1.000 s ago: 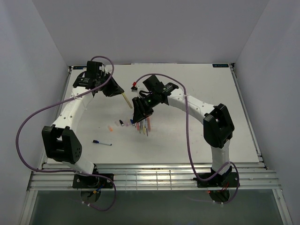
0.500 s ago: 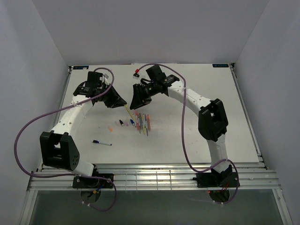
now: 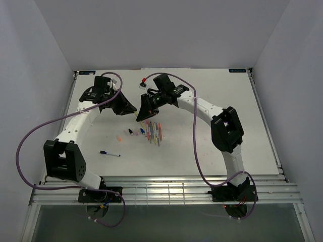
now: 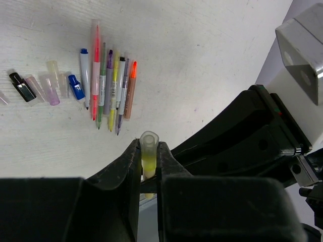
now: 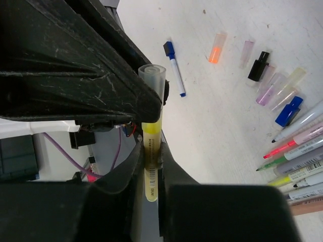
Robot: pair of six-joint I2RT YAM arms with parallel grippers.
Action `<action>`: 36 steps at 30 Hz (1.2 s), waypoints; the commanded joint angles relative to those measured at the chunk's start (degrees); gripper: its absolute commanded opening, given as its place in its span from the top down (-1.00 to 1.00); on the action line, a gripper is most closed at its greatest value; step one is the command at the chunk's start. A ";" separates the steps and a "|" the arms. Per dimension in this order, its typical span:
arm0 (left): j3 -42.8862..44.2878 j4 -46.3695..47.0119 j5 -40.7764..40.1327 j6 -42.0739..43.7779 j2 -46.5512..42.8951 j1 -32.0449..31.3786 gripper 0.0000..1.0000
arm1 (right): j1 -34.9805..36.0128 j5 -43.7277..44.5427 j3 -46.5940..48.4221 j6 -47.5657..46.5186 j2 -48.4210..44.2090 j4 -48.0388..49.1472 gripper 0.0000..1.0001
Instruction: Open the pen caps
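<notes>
A yellow pen (image 5: 151, 166) is held in the air between both grippers, above the table. My left gripper (image 4: 149, 150) is shut on its clear cap (image 4: 149, 141), and the cap's end sticks out past the fingers. My right gripper (image 5: 151, 157) is shut on the yellow barrel just below the cap (image 5: 152, 76). In the top view the two grippers meet nose to nose, left gripper (image 3: 132, 109) against right gripper (image 3: 142, 114). A row of uncapped pens (image 3: 154, 132) lies on the table below, with loose pen caps (image 4: 50, 83) beside it.
Among the loose caps are a black one (image 5: 258, 65), a blue one (image 5: 288, 112) and an orange one (image 5: 217, 50). A white pen with a blue cap (image 3: 109, 153) lies alone nearer the left arm's base. White walls close in the table on the left, right and back.
My right gripper has risen from the pen row, moved back and left to the yellow pen held by my left gripper, and shut on its barrel. The left arm swung slightly right.
</notes>
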 commanded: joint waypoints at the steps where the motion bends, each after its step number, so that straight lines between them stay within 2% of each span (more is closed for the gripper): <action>1: 4.12 1.65 0.07 -0.97 1.71 -0.19 1.00 | 1.97 2.56 -1.58 -0.48 -0.34 -0.66 0.84; 3: 7.90 -1.33 -1.51 -1.32 4.86 0.15 1.00 | 2.49 8.62 -1.59 -3.63 -1.48 -3.29 0.85; 4: 9.13 -4.31 -2.82 -1.32 5.92 0.42 1.00 | 3.19 17.45 -0.80 -5.04 -1.83 -8.27 0.85; 6: 12.47 -6.96 -5.03 -1.93 8.21 2.17 1.00 | 4.34 26.80 2.18 -11.08 -1.40 -14.97 0.85; 7: 13.35 -8.46 -5.47 -2.46 8.74 3.14 1.00 | 5.73 35.55 3.24 -12.69 -1.39 -19.52 0.85; 10: 15.11 -8.47 -4.60 -4.74 10.06 7.88 1.00 | 7.76 47.82 -2.87 -15.69 -4.81 -19.05 0.85; 11: 16.08 -8.56 -4.42 -4.75 10.67 8.76 1.00 | 7.77 49.25 -4.56 -15.69 -6.82 -18.43 0.85; 15: 22.14 -8.91 -3.28 -4.14 13.75 11.92 1.00 | 7.86 48.13 -7.74 -16.40 -9.21 -17.20 0.85; 18: 23.64 -10.05 -3.36 -0.81 14.81 12.02 1.00 | 6.02 40.50 -7.74 -13.94 -10.01 -16.76 0.85; 19: 22.69 -11.27 -3.54 0.34 14.81 12.11 1.00 | 3.66 35.52 -7.65 -12.89 -9.83 -16.76 0.85; 21: 19.62 -11.98 -4.24 3.33 13.15 11.94 1.00 | 0.93 31.88 -8.87 -10.60 -9.30 -16.32 0.85; 22: 15.16 -11.99 -4.33 4.21 12.27 11.94 1.00 | -1.35 30.73 -9.49 -10.25 -9.39 -16.06 0.85; 27: 3.36 -12.07 -8.63 7.73 6.82 11.41 1.00 | -7.33 27.91 -12.39 -8.93 -9.22 -14.56 0.85; 36: -4.55 -15.41 -16.72 7.91 1.81 11.32 1.00 | -9.37 24.66 -13.80 -9.45 -6.67 -12.89 0.82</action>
